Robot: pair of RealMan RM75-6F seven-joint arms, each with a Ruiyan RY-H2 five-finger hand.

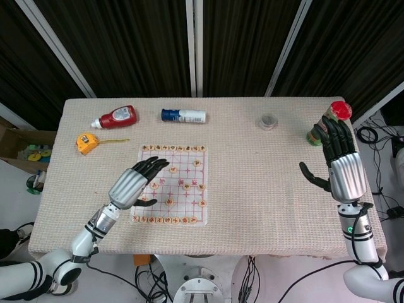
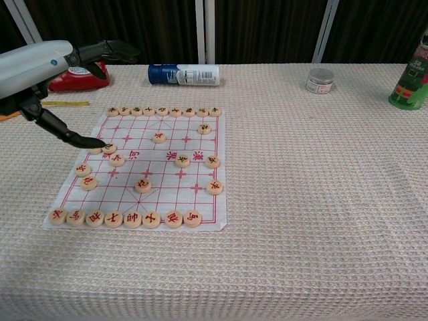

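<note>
While the left robot hand (image 1: 134,183) hovers open over the left edge of the chess board (image 2: 179,174), its thumb tip is in the air above the board, touching no chess piece. Well apart at the bench's (image 1: 252,183) right, the right robot hand (image 1: 338,161) stands open, empty.
</note>
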